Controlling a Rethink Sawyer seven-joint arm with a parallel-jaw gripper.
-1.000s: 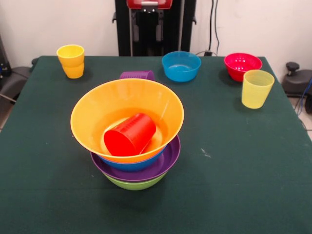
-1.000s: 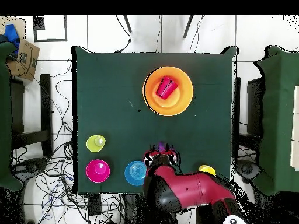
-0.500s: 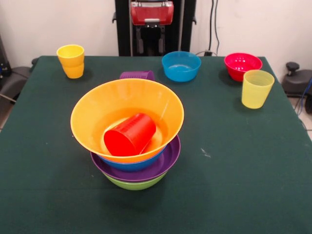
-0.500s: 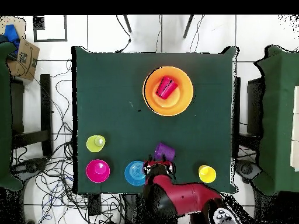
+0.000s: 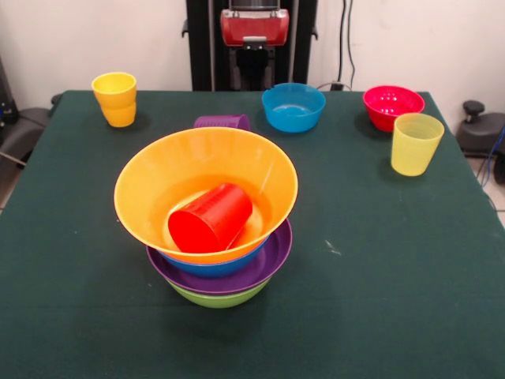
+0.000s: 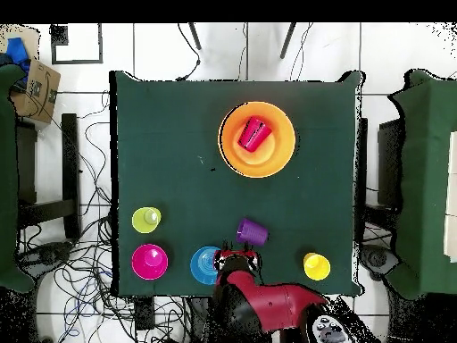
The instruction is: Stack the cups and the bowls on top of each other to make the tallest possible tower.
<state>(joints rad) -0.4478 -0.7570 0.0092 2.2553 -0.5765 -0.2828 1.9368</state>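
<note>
The tower stands mid-table: a green bowl at the bottom, then purple, blue and the wide orange bowl on top. A red cup lies on its side inside the orange bowl. A purple cup lies tipped on the cloth behind the tower. My gripper hangs at the table's edge near the robot, beside the purple cup and apart from it. It is open. In the front view the arm's red head shows at the top.
An orange-yellow cup stands at one back corner. A small blue bowl, a red-pink bowl and a pale yellow cup stand along the other side. Cables cover the floor around the table.
The arm has drawn back toward its base, off the purple cup, which now shows whole on the cloth. The tower and the other cups and bowls have not moved.
</note>
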